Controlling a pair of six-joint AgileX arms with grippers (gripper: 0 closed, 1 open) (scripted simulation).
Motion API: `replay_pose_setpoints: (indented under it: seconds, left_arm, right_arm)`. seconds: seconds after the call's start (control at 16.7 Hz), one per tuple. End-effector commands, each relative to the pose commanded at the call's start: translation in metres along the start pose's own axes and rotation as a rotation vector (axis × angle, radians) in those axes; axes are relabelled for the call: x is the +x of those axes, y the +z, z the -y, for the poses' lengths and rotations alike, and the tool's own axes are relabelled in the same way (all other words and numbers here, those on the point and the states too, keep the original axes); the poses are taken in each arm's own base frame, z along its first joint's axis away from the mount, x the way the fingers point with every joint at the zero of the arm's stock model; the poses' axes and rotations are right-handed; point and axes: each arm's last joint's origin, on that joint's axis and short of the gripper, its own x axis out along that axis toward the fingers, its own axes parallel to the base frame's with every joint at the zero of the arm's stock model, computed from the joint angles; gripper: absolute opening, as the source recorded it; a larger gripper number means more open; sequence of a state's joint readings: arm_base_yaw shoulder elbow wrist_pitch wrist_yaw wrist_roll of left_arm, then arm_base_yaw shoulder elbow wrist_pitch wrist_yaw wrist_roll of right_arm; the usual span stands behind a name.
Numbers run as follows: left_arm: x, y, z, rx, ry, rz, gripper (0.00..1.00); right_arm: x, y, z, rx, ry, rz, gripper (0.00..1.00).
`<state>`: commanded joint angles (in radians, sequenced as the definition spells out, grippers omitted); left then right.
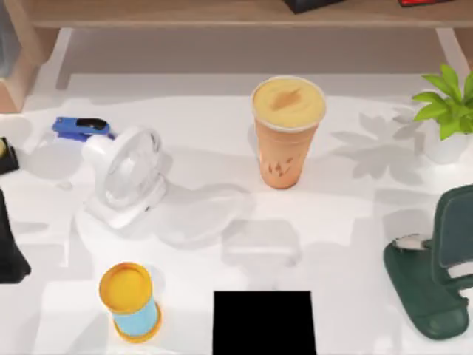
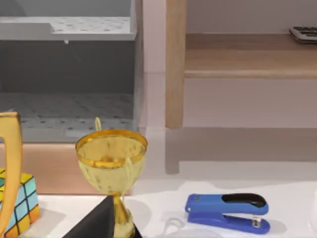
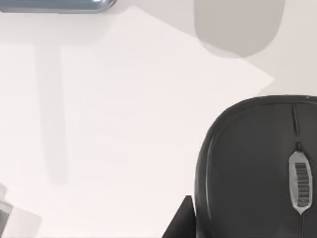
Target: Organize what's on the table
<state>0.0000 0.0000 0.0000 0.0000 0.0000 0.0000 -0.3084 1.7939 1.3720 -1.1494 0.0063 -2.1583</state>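
The white table [image 1: 347, 222] carries scattered items. A blue stapler [image 1: 81, 128] lies at the far left, with a white desk fan [image 1: 126, 177] beside it. An orange drink cup [image 1: 287, 133] stands upright in the middle. At the front left stands a yellow-lidded blue canister [image 1: 131, 302], and a dark green stand [image 1: 432, 277] sits at the right edge. My left arm [image 1: 11, 248] is parked at the left edge. A dark part of my left gripper [image 2: 104, 223] shows in front of a gold trophy [image 2: 111, 163], with the stapler [image 2: 228, 212] beyond. My right gripper [image 3: 181, 225] hovers beside a black mouse [image 3: 257, 168].
A wooden shelf [image 1: 222, 13] runs along the back. A potted plant [image 1: 447, 111] stands at the back right. A black square [image 1: 264, 322] lies at the front middle. A colour cube [image 2: 20, 203] sits beside the trophy, with a grey rack [image 2: 67, 74] behind.
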Motion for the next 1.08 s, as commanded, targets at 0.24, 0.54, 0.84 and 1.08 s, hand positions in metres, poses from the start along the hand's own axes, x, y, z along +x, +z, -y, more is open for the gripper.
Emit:
replay_pose_setpoints:
  seconds: [0.24,0.54,0.84,1.08]
  left_arm:
    - [0.0,0.0,0.0,0.0,0.0,0.0,1.0]
    - [0.0,0.0,0.0,0.0,0.0,0.0,1.0]
    - [0.0,0.0,0.0,0.0,0.0,0.0,1.0]
    - [0.0,0.0,0.0,0.0,0.0,0.0,1.0]
  right_arm:
    - [-0.006,0.005,0.005,-0.075,-0.012,-0.013,0.0]
    - [-0.035,0.039,0.024,-0.484,-0.083,-0.095,0.0]
    - [-0.068,0.099,0.044,-1.129,-0.147,-0.216,0.0]
    - [-0.079,0.16,0.055,-1.749,-0.16,-0.307,0.0]
